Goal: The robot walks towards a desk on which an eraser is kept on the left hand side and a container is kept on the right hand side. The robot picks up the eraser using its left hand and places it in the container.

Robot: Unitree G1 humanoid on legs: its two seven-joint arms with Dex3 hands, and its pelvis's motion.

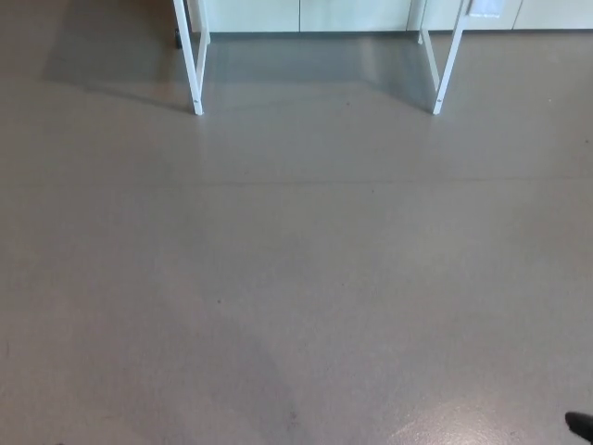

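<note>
Floor (296, 278) fills the frame; bench legs (196, 65) are seen at top. Approach should be kept centred between them. Hands, probably, are unseen.

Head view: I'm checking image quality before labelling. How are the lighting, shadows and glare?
Head view: soft, even light on the grey floor; a darker shadow lies under and left of the white desk legs; a pale sheen shows on the floor at bottom right; the picture is slightly soft; neither eraser nor container shows.

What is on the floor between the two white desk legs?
Nothing: in the head view, only bare grey floor lies between the left leg and the right leg.
</note>
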